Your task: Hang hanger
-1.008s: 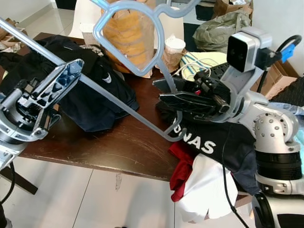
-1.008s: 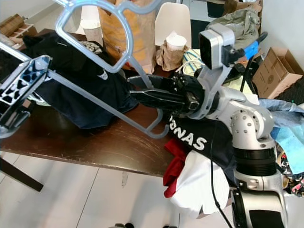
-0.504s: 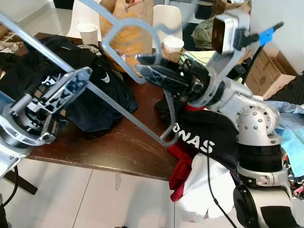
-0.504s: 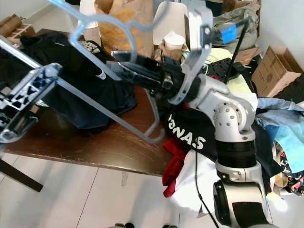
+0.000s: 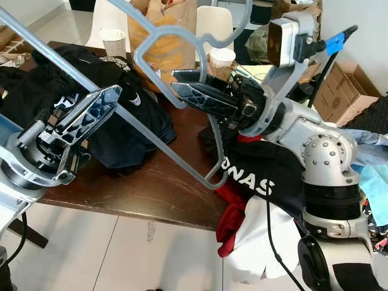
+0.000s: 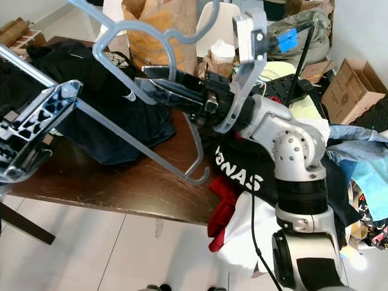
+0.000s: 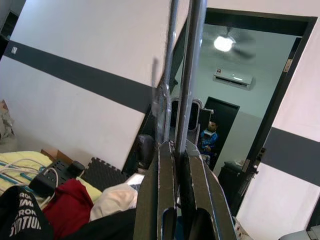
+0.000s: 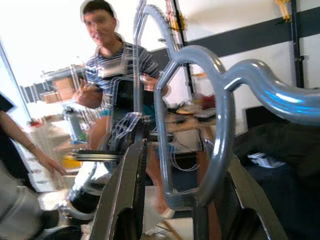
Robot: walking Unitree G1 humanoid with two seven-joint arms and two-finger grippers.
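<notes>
- Grey plastic hanger (image 5: 176, 91) is held in the air over a dark wooden table (image 5: 151, 182), with its long bar slanting down to a curved end near the table's front edge.
- Left gripper (image 5: 100, 103) is clamped on the hanger's long bar, its fingers (image 7: 167, 200) pressed close on either side.
- Right gripper (image 5: 182, 91) reaches in from the right; its fingers (image 8: 127, 195) stand apart, with the hanger's looped part between them.
- Dark clothes (image 5: 121, 127) lie heaped on the table.
- A person (image 8: 117, 65) in a striped shirt stands behind.
</notes>
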